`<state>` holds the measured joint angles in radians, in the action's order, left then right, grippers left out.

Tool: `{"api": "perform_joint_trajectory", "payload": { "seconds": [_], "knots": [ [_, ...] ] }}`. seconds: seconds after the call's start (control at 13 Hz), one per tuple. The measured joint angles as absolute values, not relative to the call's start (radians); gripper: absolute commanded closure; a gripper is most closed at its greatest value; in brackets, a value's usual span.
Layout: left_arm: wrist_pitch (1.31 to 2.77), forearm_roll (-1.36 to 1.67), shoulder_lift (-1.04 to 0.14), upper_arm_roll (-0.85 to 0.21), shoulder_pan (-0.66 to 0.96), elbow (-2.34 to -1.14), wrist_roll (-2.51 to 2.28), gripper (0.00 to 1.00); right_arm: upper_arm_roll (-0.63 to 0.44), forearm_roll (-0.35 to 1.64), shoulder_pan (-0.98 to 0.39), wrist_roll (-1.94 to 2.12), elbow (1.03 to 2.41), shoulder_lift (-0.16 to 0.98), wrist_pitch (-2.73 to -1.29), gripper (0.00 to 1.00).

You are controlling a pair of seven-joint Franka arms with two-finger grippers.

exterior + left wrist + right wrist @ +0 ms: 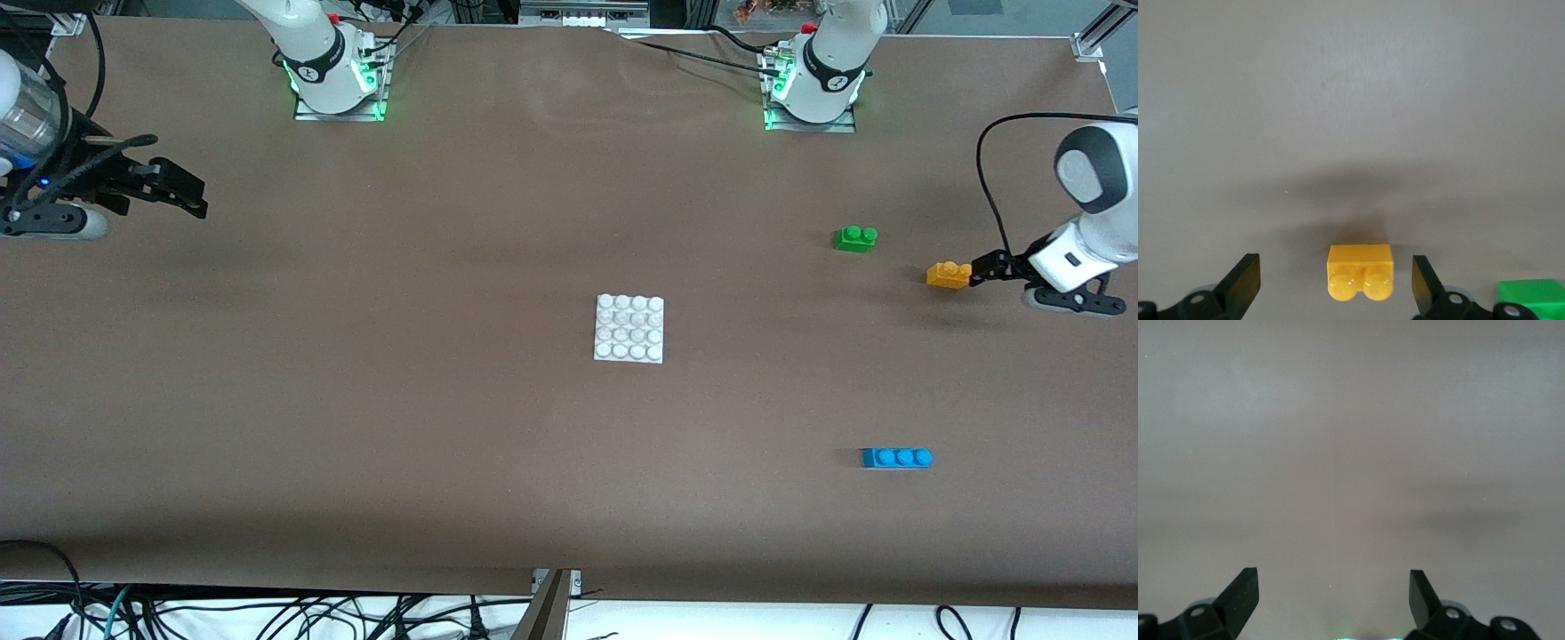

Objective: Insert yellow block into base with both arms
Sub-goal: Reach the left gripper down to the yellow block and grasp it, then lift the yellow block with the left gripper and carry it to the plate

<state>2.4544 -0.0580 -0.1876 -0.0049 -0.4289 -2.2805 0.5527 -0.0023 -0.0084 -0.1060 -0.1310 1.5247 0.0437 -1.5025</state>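
Your left gripper (1334,288) descends toward the block (1360,272), jaws wide. It looks light, rigid, slick: pinch its flat sides. Right gripper (182,191), wide, empty, waits at nine o'clock from base (629,328).

Green brick (855,238), blue brick (896,458) apart on brown table (356,400).

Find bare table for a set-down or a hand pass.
Free: the wide stretch between the white base and the open right tool. Crowded: the left arm's end, with green brick, yellow block at the open left tool, blue brick.
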Motion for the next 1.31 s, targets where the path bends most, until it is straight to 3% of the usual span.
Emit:
{"api": "perform_joint_trajectory", "payload": {
  "seconds": [0.23,0.85,0.92,1.08,1.15,1.31],
  "knots": [
    [2.606,-0.058,-0.193,-0.007,-0.441,-2.4,0.601,0.0,-0.002,-0.012,-0.106,-0.13,1.522,0.046,-1.502,0.0],
    [2.675,-0.058,-0.295,-0.009,-0.467,-2.416,0.625,0.0,-0.006,-0.016,-0.096,-0.059,1.522,0.047,-1.502,0.0],
    [2.676,-0.058,-0.304,-0.009,-0.476,-2.416,0.627,0.13,-0.006,-0.016,-0.096,-0.059,1.522,0.047,-1.502,0.0],
    [2.679,-0.058,-0.318,-0.009,-0.487,-2.416,0.63,0.76,-0.006,-0.016,-0.096,-0.059,1.522,0.047,-1.502,0.0],
    [2.68,-0.058,-0.32,-0.01,-0.487,-2.416,0.632,0.86,-0.006,-0.016,-0.096,-0.059,1.522,0.047,-1.502,0.0],
    [2.681,-0.058,-0.32,-0.018,-0.487,-2.414,0.632,0.88,-0.006,-0.016,-0.096,-0.059,1.522,0.047,-1.502,0.0]
  ]
}}
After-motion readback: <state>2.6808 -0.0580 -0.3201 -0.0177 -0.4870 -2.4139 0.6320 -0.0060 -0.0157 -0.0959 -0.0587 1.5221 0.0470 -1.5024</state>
